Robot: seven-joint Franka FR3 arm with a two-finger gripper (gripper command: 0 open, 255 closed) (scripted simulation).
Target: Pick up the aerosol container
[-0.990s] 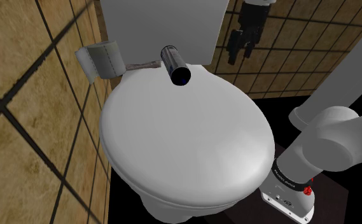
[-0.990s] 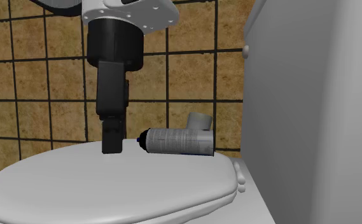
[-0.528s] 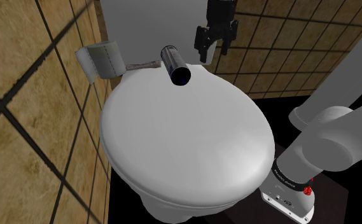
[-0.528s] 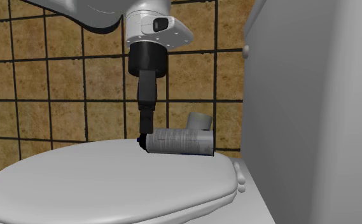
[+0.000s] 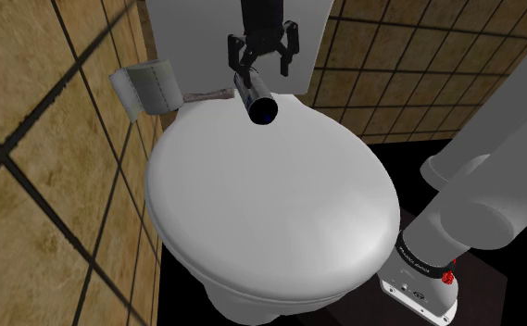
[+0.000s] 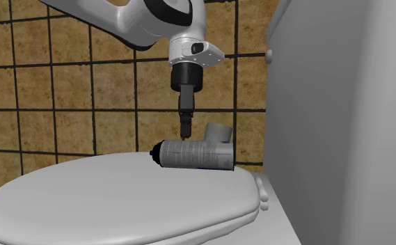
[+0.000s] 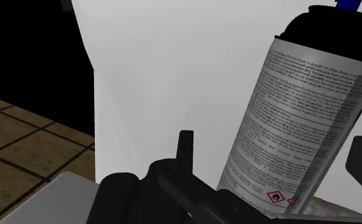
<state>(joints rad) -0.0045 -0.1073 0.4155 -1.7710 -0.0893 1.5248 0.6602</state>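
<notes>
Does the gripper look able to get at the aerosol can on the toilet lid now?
Probably yes. The gripper hangs just above the aerosol can, which lies on its side on the closed toilet lid. Its fingers stand open to either side, with nothing between.
</notes>
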